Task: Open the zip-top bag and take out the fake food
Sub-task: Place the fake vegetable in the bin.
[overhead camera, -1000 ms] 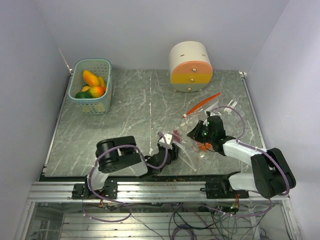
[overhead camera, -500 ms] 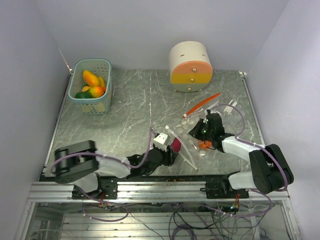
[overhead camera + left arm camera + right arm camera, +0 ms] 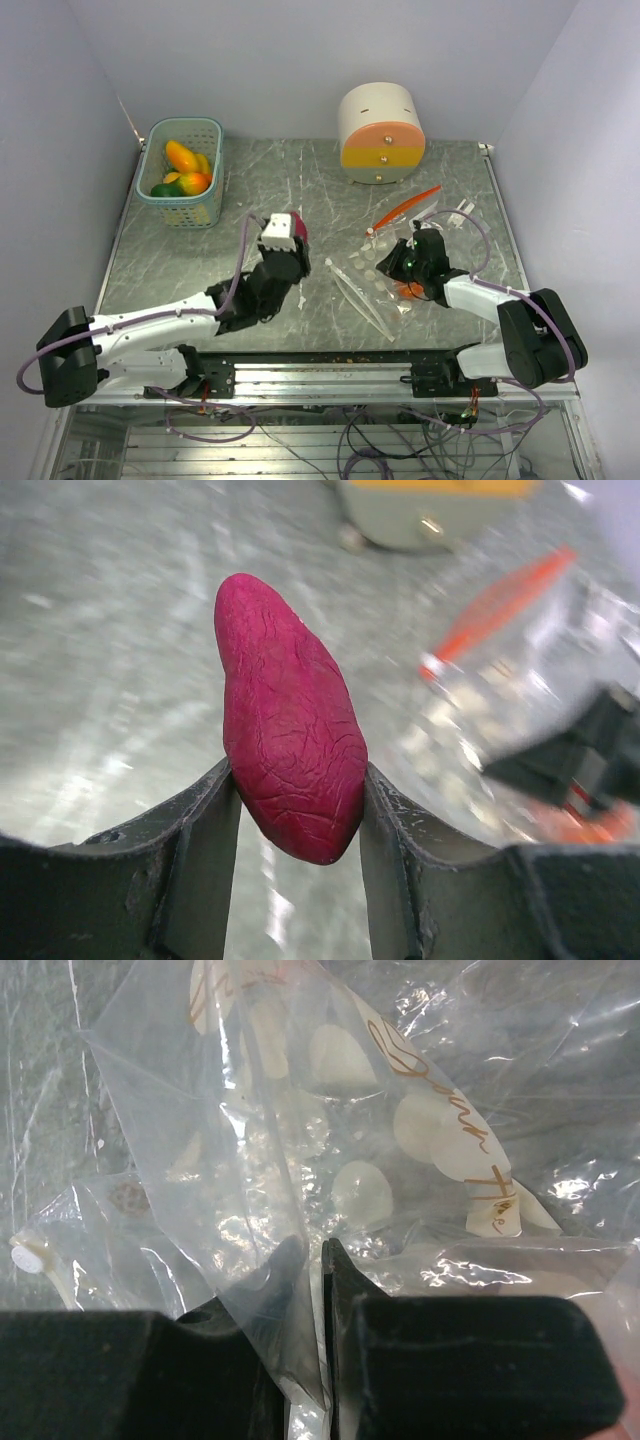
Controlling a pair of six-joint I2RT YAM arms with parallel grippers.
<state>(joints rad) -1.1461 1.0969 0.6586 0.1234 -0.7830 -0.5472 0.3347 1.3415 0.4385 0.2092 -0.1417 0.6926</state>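
Note:
A dark red, wrinkled piece of fake food is pinched between the fingers of my left gripper, which is shut on it. In the top view that gripper holds the red piece above the table, left of the zip-top bag. The bag is clear plastic with an orange zip strip and lies crumpled at centre right. My right gripper is shut on a fold of the bag's film. An orange piece shows through the bag beside the right gripper.
A teal basket at the back left holds several yellow, orange and green fruits. A large cream-and-orange round container stands at the back centre. Walls close in the table on three sides.
My left arm has carried the red piece out of the bag, up and to the left. The right gripper has closed a little more on the bag's film and stayed put.

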